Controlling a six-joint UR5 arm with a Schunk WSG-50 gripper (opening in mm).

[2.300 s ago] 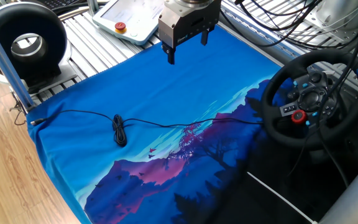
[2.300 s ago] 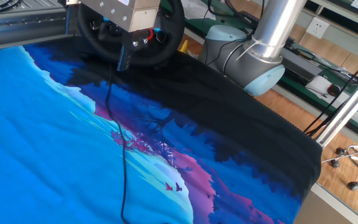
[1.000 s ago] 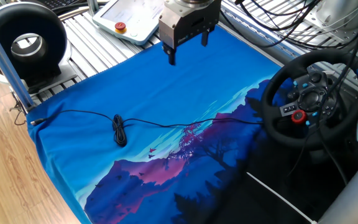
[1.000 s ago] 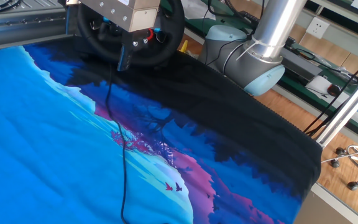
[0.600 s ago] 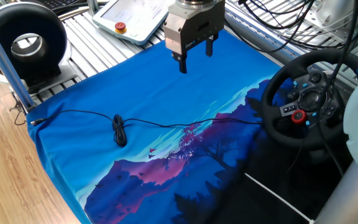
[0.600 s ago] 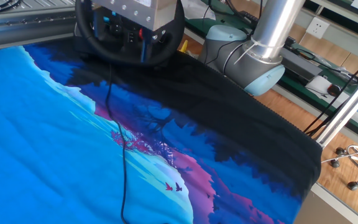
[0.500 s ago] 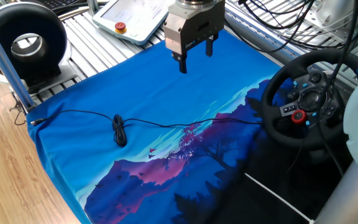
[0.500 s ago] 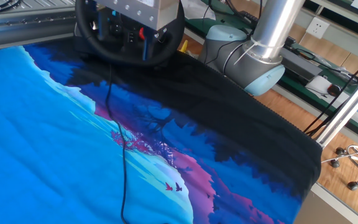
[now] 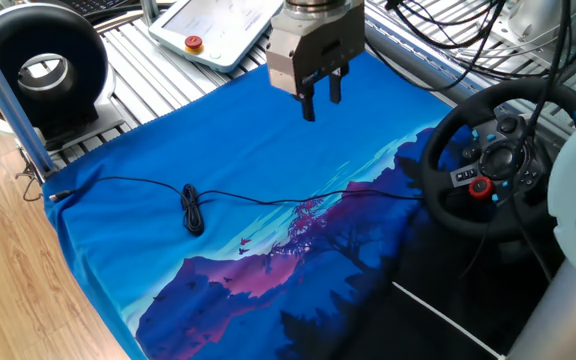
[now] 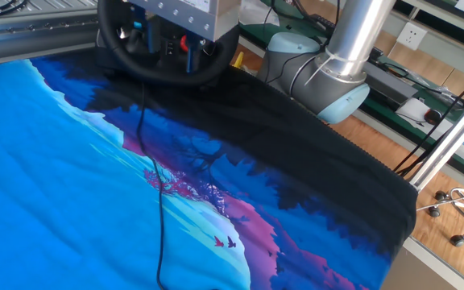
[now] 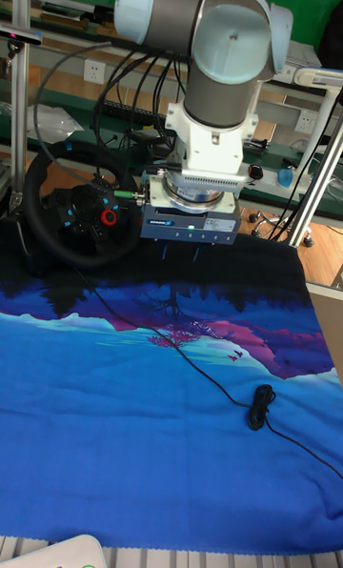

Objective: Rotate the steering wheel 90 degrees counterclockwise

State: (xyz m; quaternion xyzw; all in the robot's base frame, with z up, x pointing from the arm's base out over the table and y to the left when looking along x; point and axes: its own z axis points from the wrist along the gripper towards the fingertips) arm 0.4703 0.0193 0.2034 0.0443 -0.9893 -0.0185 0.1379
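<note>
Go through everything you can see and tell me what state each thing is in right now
Claw: in the air over the cloth, fingers close together, holding nothing.
Wheel: propped upright at the table edge, untouched, red knob low on the hub.
Cable: lying loose on the cloth, partly bundled, running to the wheel.
Cloth: spread flat over the table.
Black ring device: standing upright beside the cloth.

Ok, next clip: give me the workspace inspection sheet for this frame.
Surface: table covered by a blue landscape-print cloth.
Job's things: steering wheel upright at the cloth's dark edge, untouched.
Clutter: nothing seen on the cloth besides the cable.
Grippers: gripper above the cloth, apart from the wheel, fingers close together, holding nothing.
Cables: thin black cable across the cloth toward the wheel, with a bundled loop.
Surroundings: black ring-shaped device, teach pendant, wooden floor.
</note>
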